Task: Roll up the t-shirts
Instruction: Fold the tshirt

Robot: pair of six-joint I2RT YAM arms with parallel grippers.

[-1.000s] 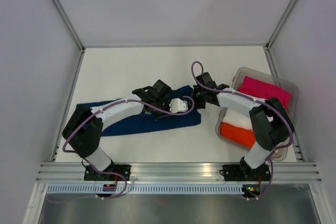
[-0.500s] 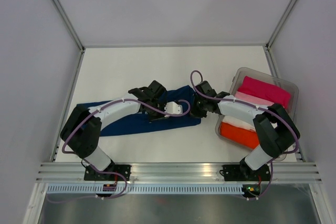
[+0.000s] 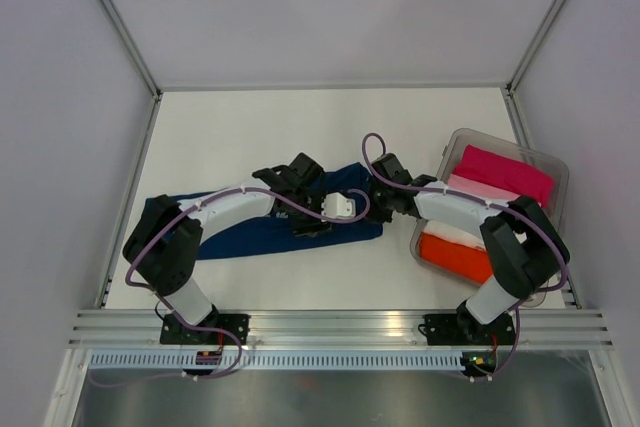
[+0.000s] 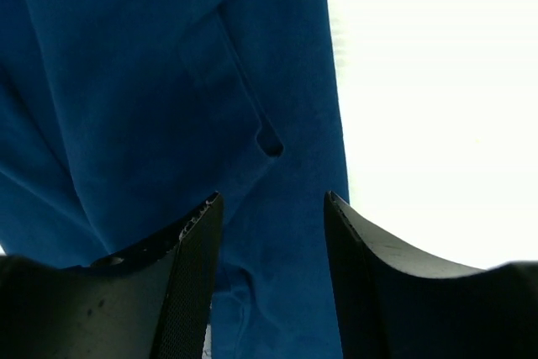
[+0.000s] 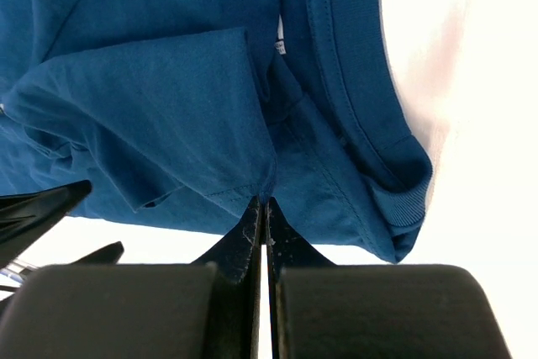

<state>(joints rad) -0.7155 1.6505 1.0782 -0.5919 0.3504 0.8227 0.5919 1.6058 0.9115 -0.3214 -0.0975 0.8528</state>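
Observation:
A dark navy-blue t-shirt (image 3: 250, 232) lies folded into a long band across the table. My left gripper (image 3: 312, 219) hovers over its right part, open; in the left wrist view its fingertips (image 4: 271, 199) straddle flat blue cloth (image 4: 168, 81) without holding it. My right gripper (image 3: 373, 205) sits at the shirt's right end. In the right wrist view its tips (image 5: 262, 201) are shut on the hem of a folded-over flap of the shirt (image 5: 168, 107), beside the ribbed collar (image 5: 395, 182).
A clear plastic bin (image 3: 545, 162) stands at the right, holding folded tees: magenta (image 3: 505, 172), pale pink (image 3: 468, 187), white (image 3: 450, 230) and orange-red (image 3: 455, 255). White walls and metal rails bound the table.
My left gripper has gone from shut to open, letting go of the blue cloth. My right gripper shifted slightly down and toward me over the last second and is still moving slowly, shut.

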